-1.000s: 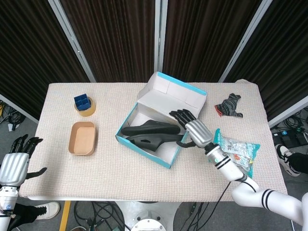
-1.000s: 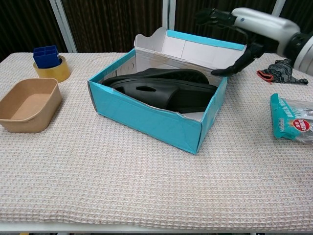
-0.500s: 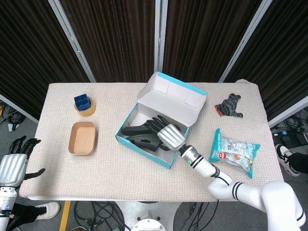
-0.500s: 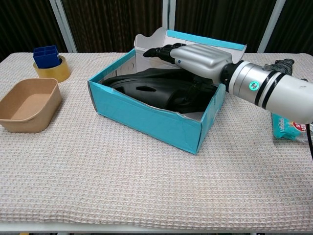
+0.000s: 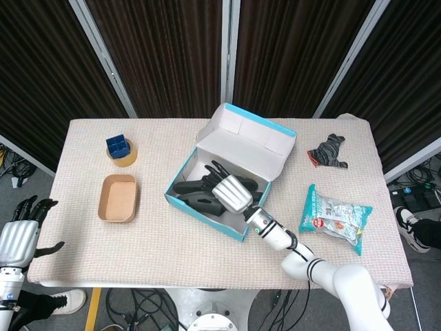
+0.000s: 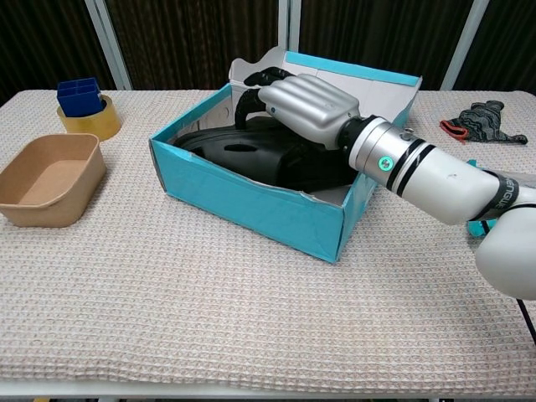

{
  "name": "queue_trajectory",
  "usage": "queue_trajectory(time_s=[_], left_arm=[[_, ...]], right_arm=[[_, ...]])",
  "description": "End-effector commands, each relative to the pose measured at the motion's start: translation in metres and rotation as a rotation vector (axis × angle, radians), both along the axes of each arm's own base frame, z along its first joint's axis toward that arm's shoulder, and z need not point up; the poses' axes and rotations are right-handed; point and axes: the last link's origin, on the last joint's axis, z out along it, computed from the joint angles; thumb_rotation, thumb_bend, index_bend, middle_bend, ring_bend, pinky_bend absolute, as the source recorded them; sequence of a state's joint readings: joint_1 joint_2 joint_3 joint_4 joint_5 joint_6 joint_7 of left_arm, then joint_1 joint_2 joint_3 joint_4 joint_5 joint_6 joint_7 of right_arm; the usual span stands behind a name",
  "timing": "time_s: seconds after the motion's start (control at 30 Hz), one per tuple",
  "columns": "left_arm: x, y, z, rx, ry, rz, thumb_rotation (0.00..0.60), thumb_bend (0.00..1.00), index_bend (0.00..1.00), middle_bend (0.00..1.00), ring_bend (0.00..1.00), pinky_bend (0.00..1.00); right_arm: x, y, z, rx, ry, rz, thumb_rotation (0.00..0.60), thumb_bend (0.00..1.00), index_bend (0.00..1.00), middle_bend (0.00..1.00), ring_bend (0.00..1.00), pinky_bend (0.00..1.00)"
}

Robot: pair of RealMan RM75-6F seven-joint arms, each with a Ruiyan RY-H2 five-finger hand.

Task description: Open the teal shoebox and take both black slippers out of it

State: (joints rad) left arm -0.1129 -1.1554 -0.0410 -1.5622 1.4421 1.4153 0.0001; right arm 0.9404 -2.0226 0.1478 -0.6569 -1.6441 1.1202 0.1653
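black slippers (image 6: 251,155) lie stacked in open teal shoebox (image 6: 251,201) at surface centre; right hand (image 6: 306,105) over them, fingers curled down, grasp unclear; likely light, flexible foam, best gripped at strap, 12 o'clock side.

Both views are bright and evenly lit from above, with crisp focus and no motion blur. The pale counter (image 5: 207,234) shows only soft, short shadows. The shoebox (image 6: 251,197) interior is dim, so the black slippers (image 6: 251,155) lose detail. A mild sheen sits on the right hand (image 6: 306,105). The dark curtains (image 5: 165,48) behind stay nearly black.
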Motion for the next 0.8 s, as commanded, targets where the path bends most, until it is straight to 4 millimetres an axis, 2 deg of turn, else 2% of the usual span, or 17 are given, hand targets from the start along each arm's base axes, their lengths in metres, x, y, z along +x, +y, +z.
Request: queue_trajectory(time_s=[0.03, 0.23, 0.33, 0.43, 0.6, 0.8], left_arm=[[0.0, 0.0, 0.001, 0.003, 0.0, 0.002, 0.6, 0.02, 0.18, 0.15, 0.02, 0.09], [0.002, 0.002, -0.001, 0.004, -0.004, -0.008, 0.6, 0.02, 0.18, 0.15, 0.02, 0.09], [0.002, 0.004, -0.001, 0.004, -0.005, -0.017, 0.6, 0.02, 0.18, 0.15, 0.02, 0.09], [0.002, 0.005, -0.001, 0.005, -0.007, -0.025, 0.6, 0.02, 0.18, 0.15, 0.02, 0.09], [0.001, 0.009, -0.003, 0.005, -0.016, -0.033, 0.6, 0.02, 0.18, 0.15, 0.02, 0.09], [0.006, 0.015, -0.006, -0.004, -0.02, -0.056, 0.6, 0.02, 0.18, 0.15, 0.02, 0.09]], right_arm=[[0.011, 0.001, -0.002, -0.021, -0.074, 0.03, 0.6, 0.65, 0.52, 0.34, 0.13, 0.0], [0.014, -0.01, 0.016, -0.075, -0.167, 0.02, 0.6, 0.67, 0.53, 0.35, 0.14, 0.0], [0.009, -0.017, 0.04, -0.131, -0.228, 0.022, 0.6, 0.67, 0.53, 0.35, 0.14, 0.0], [-0.004, -0.022, 0.066, -0.181, -0.278, 0.006, 0.6, 0.66, 0.53, 0.35, 0.14, 0.01], [-0.056, -0.022, 0.117, -0.199, -0.32, -0.112, 0.6, 0.66, 0.52, 0.35, 0.14, 0.02], [-0.126, -0.002, 0.166, -0.136, -0.221, -0.279, 0.6, 0.66, 0.48, 0.32, 0.14, 0.03]])
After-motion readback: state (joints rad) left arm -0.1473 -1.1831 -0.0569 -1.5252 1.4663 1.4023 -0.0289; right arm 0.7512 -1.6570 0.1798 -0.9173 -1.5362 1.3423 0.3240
